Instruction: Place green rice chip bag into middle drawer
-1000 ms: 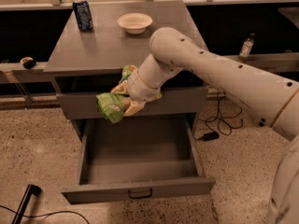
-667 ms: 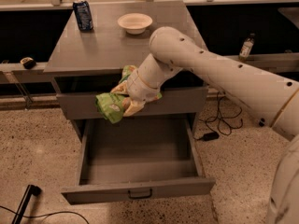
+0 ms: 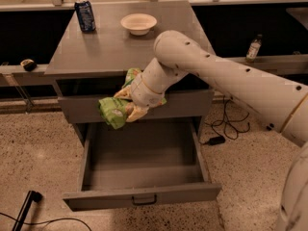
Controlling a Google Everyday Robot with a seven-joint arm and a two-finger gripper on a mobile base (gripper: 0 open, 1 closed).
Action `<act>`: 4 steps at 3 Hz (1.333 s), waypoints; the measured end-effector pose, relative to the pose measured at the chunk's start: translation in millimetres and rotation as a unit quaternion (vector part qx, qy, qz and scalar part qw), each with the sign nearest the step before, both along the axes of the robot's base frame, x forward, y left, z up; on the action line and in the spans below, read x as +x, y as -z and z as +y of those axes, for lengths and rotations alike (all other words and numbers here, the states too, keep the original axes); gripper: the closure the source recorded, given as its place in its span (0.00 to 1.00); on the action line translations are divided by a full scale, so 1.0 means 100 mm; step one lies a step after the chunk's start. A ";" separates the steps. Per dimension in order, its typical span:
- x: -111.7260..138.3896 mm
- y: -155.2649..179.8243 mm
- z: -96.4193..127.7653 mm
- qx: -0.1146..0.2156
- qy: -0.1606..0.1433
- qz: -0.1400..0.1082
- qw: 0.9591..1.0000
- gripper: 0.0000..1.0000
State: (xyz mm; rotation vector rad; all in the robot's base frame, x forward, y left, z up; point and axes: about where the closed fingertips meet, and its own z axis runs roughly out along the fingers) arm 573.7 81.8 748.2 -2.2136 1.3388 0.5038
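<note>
My gripper [image 3: 129,106] is shut on the green rice chip bag [image 3: 113,111], a crinkled light-green bag that sticks out to the left of my fingers. Part of the bag also shows above my wrist. I hold it in front of the upper grey drawer's front panel, above the back left part of the middle drawer [image 3: 96,198]. That drawer is pulled fully open below, a wide grey tray with a small black bar handle [image 3: 144,200], and nothing lies in it. My white arm reaches in from the right.
On the grey cabinet top [image 3: 96,47] stand a blue can [image 3: 85,15] at the back left and a white bowl [image 3: 138,23] at the back middle. A bottle [image 3: 253,47] stands at the right. Cables [image 3: 226,124] lie on the speckled floor.
</note>
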 end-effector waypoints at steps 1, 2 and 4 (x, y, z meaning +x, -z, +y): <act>0.00 0.02 -0.01 0.006 0.006 0.014 1.000 1.00; 0.00 0.00 -0.01 0.007 0.006 0.015 1.000 1.00; -0.29 0.33 -0.05 0.008 0.051 0.077 0.996 1.00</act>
